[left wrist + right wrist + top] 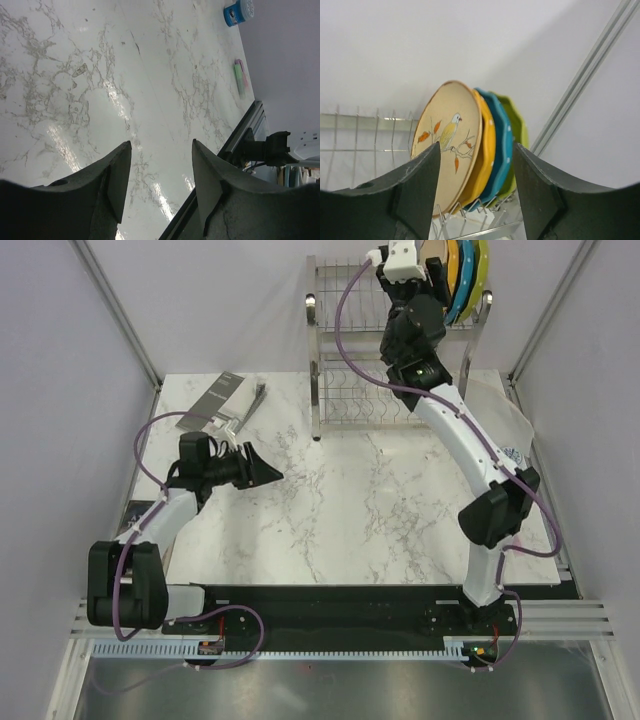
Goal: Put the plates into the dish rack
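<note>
Four plates stand upright side by side in the right end of the dish rack's (pixel 330 390) top tier: tan with a bird print (pixel 447 135), orange (pixel 487 145), teal (pixel 502 145) and lime green (pixel 521 130). In the top view they show as tan (pixel 436 252), orange (pixel 453 265), teal (pixel 466 285) and lime (pixel 481 270). My right gripper (pixel 476 150) is open and empty, raised just in front of the plates, apart from them; it also shows in the top view (pixel 425 265). My left gripper (pixel 265 472) is open and empty over the table's left part, as in its wrist view (pixel 161 145).
A dark grey packet (pixel 212 400) and a metal utensil (pixel 245 412) lie at the back left. A white cloth (pixel 500 415) lies right of the rack. A small blue tub (pixel 238 12) and a green strip (pixel 240 77) sit near the table's right edge.
</note>
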